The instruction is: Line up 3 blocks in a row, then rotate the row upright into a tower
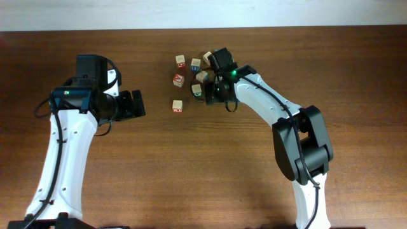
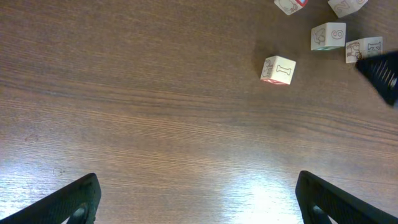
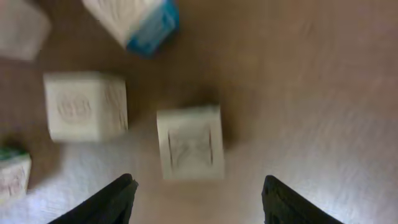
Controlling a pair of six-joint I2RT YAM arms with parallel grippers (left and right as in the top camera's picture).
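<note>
**Light, stiff cubes calling for a square pinch on flat faces**

The small pale wooden alphabet cubes (image 1: 179, 79) are sitting in a loose group on the brown wooden surface (image 1: 191, 165), with one red-printed cube (image 1: 177, 105) lying a little apart from the rest. The right claw (image 3: 198, 186) is hovering over the group, jaws apart and touching nothing, with a pale cube (image 3: 189, 142) lying just ahead of them. The left claw (image 2: 199, 199) is waiting wide apart, off to the side. The cubes are looking light, rigid and smooth, so pinching two opposite flat faces squarely should be giving the surest hold. Close neighbours are leaving little finger room.

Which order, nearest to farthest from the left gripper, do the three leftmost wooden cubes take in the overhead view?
1. lone pale wooden cube, standing apart, facing the left gripper.
2. red-topped wooden cube, at the cluster's left edge.
3. red-edged pale wooden cube, at the cluster's top left.
</note>
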